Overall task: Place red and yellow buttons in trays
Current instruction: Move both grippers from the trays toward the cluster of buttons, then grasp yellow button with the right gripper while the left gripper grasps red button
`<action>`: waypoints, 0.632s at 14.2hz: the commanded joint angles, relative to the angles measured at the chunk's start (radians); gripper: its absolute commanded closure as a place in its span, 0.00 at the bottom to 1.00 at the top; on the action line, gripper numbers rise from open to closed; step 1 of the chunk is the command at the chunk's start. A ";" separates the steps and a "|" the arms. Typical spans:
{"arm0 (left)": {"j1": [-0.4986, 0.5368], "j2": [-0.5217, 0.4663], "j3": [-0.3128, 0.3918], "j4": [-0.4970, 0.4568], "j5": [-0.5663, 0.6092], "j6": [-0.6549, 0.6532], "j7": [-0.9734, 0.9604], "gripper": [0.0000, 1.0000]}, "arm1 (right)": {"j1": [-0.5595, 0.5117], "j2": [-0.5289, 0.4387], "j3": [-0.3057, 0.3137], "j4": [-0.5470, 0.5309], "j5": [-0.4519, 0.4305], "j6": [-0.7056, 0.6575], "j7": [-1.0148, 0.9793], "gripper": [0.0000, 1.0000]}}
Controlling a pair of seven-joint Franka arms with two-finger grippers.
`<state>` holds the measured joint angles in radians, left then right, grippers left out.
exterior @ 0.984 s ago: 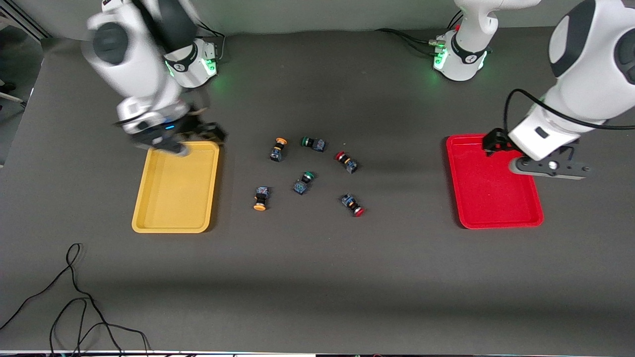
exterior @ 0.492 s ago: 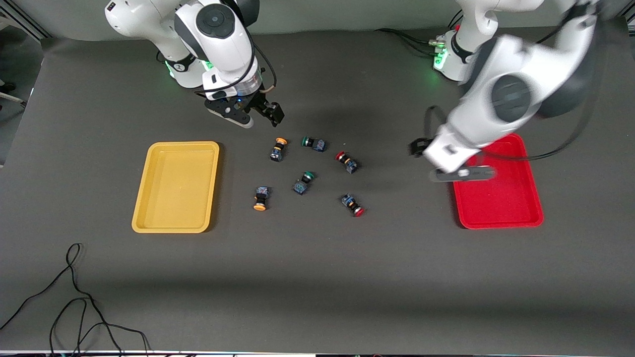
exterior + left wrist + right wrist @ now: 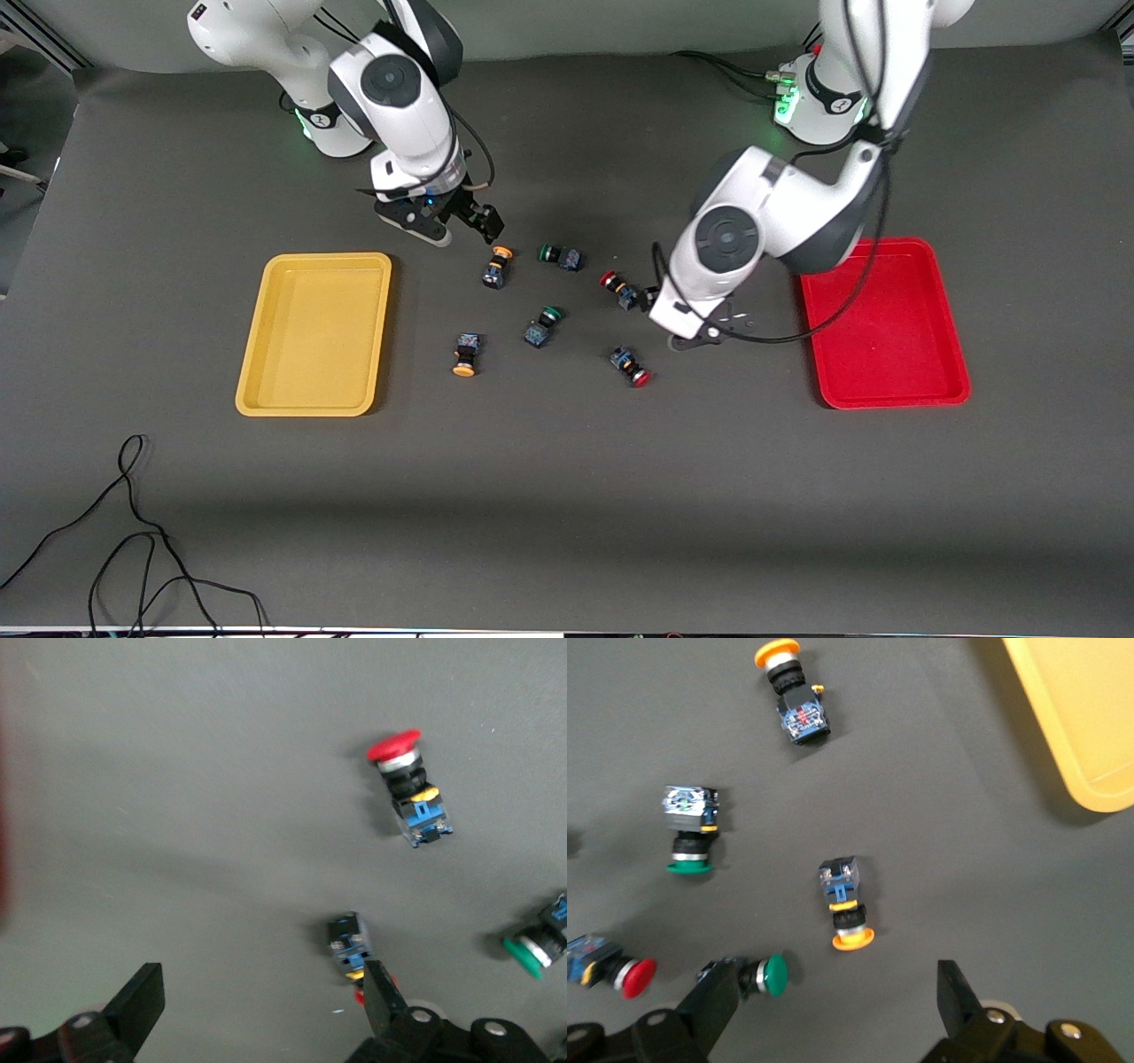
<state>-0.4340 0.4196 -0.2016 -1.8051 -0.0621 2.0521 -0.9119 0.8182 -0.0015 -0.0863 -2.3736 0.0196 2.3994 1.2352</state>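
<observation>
Item: my left claw (image 3: 257,1014), released, hangs over the table beside a red button (image 3: 617,288); my right claw (image 3: 833,1014), released, over a yellow button (image 3: 497,266), both trays empty.

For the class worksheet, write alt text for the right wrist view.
The open right gripper hangs over a dark table scattered with buttons: two yellow-capped buttons, two green-capped buttons and a red-capped button. A corner of the yellow tray shows at the edge.
</observation>
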 commanded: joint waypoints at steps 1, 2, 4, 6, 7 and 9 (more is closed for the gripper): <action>-0.055 0.028 0.004 -0.094 -0.060 0.158 -0.137 0.01 | 0.007 0.122 -0.006 0.008 0.000 0.125 0.026 0.00; -0.069 0.047 0.002 -0.102 -0.068 0.181 -0.194 0.02 | 0.007 0.168 -0.006 0.008 0.000 0.168 0.029 0.00; -0.072 0.091 -0.018 -0.105 -0.083 0.210 -0.249 0.05 | 0.009 0.262 -0.006 0.010 0.000 0.278 0.030 0.00; -0.078 0.108 -0.025 -0.146 -0.126 0.284 -0.257 0.05 | 0.009 0.328 -0.006 0.010 -0.001 0.355 0.030 0.00; -0.089 0.119 -0.027 -0.164 -0.131 0.325 -0.260 0.07 | 0.009 0.351 -0.006 0.010 -0.001 0.378 0.030 0.00; -0.091 0.131 -0.027 -0.165 -0.137 0.341 -0.265 0.12 | 0.012 0.385 -0.006 0.011 -0.001 0.414 0.030 0.00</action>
<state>-0.5097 0.5562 -0.2336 -1.9498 -0.1780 2.3644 -1.1482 0.8183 0.3520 -0.0868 -2.3809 0.0196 2.7836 1.2414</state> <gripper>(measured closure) 0.075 0.000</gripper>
